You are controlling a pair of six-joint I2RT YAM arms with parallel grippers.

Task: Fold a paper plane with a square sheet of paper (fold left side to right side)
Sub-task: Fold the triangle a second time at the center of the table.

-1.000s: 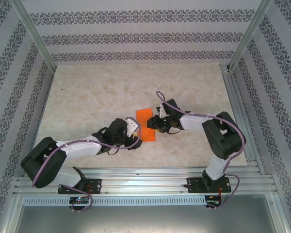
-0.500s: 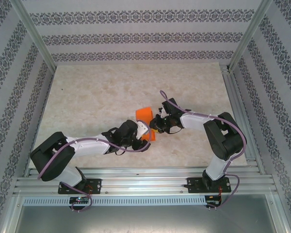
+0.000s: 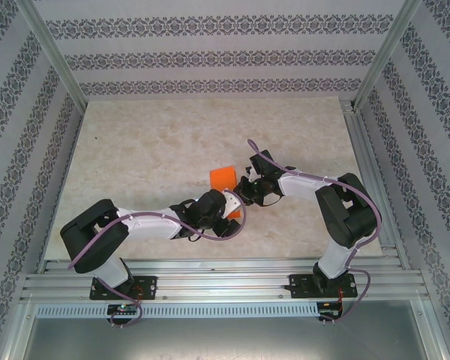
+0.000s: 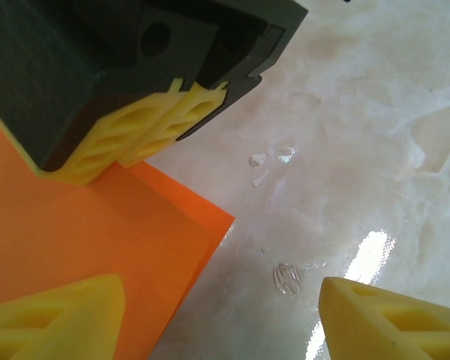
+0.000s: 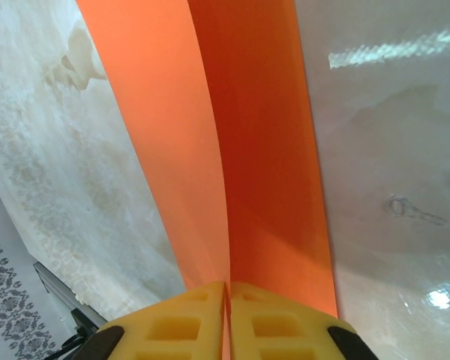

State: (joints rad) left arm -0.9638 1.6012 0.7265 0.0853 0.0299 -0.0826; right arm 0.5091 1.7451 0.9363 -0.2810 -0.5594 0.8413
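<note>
Item one, far left of the overhead view: white-and-black left arm, reaching from its base at the near edge rightward across the pale marble-patterned tabletop. Left jaws: open. On the left wrist camera I see the two yellow ribbed pads standing well apart, one over the orange paper and the other over bare tabletop; I cannot tell whether either pad touches what lies under it. Item two, centre: thin bright orange paper sheet, plain and unmarked, lying near the middle of the tabletop between the two wrists. Its far part shows as a rounded orange patch and a small corner shows at the near side by the left wrist. On the left wrist camera a corner of the sheet lies flat on the marble. Item three, just right of the sheet: right jaws, closed on an edge of the sheet. On the right wrist camera the yellow pads meet with the paper between them, and a lighter and a darker orange face join along a line running up from the pads. The black housing of the right jaws sits over the sheet. Item four, right: white-and-black right arm, bent back toward its base.
</note>
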